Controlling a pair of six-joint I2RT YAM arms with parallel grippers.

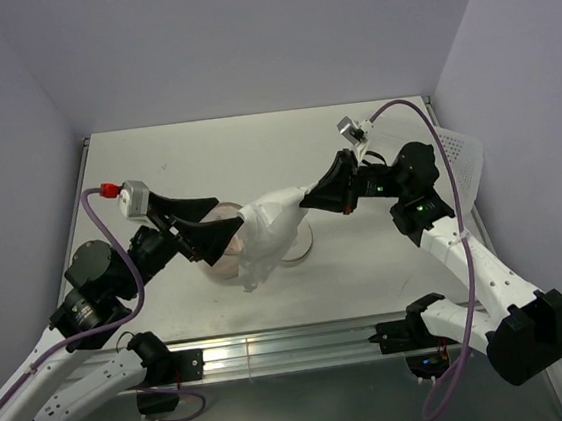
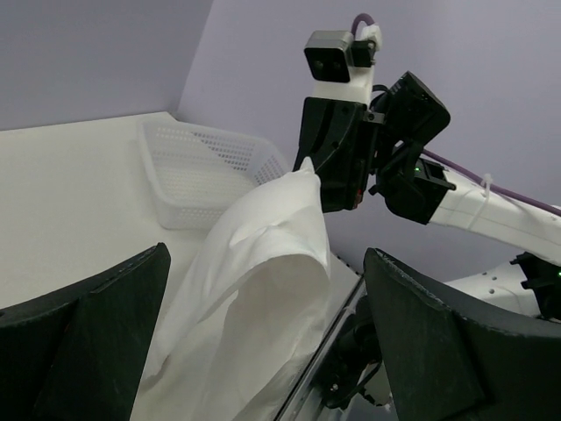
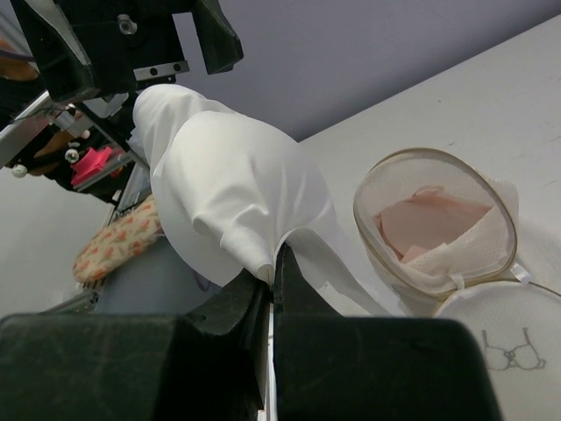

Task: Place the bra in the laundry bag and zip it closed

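The bra (image 1: 265,234) is plain white, smooth and rounded like a moulded cup. It hangs in folds from my right claw (image 3: 273,263), whose two fingers are pressed together on a pinch of its edge. In the top view it sits mid-frame, held up above the bench (image 1: 205,158) and trailing down beside the bag (image 1: 222,249), outside it. My left claw (image 2: 267,259) stands wide apart with nothing in it. In its wrist view one finger sits at the lower left and the other at the lower right, with the draped bra between them further off. The bench is a pale, matt sheet, shut in by lilac-grey walls (image 1: 243,43) at the back and at both sides. The bag is a small round mesh one, whitish and see-through. Its mouth is open and tipped toward my right wrist camera, and a pink piece (image 3: 434,219) lies inside. Its round lid (image 3: 495,338) is unzipped and lies flat on the bench at the lower right of that view, showing a small dark bra outline. A white perforated bin (image 1: 462,161) leans at the right wall; I cannot tell what it holds.
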